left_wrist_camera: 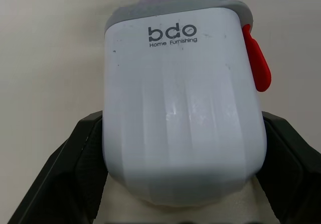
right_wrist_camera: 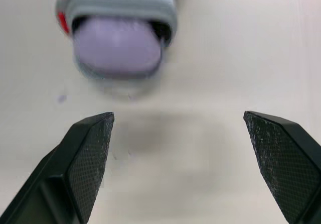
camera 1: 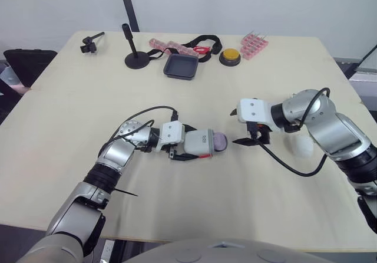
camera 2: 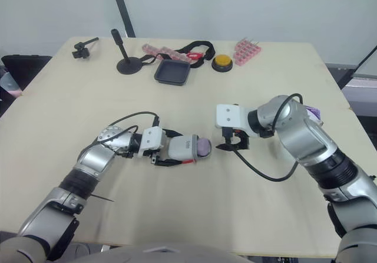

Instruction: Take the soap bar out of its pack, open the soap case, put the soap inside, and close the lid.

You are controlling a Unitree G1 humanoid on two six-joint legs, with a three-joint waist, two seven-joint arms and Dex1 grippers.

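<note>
Item: soap case [camera 1: 197, 143], white plastic shell, grey rim, red latch tab [left_wrist_camera: 257, 63] on one side.
Location: betw. fingers of left hand [left_wrist_camera: 181, 121], on or just above worktop [camera 1: 88, 98] (cannot tell which). Open end turned away from that wrist, toward right hand [right_wrist_camera: 178, 116].
Left hand: clamped on case, one finger per long flank, near the closed end.
Right hand: fingers wide apart, nothing held. Just ahead of case mouth, not touching.
Soap: lilac bar [right_wrist_camera: 118, 48], part-way in case mouth, rounded end sticking out past rim. Straight ahead of right hand's fingertips, near but apart.
Handling, case: prob. light, rigid, smooth and glossy, so apt to slip or twist in a side pinch. Best held across flat flanks, clear of latch and rim.
Handling, soap: prob. firm but waxy and slick, marked by a hard pinch. Better nudged on exposed end w/ light force than gripped.
Markings: logo [left_wrist_camera: 173, 33] reading "bdo", "Home Furnishing" beneath, dark print on case top near rim.
Stage (est.): bar not fully seated, closing not yet done.
</note>
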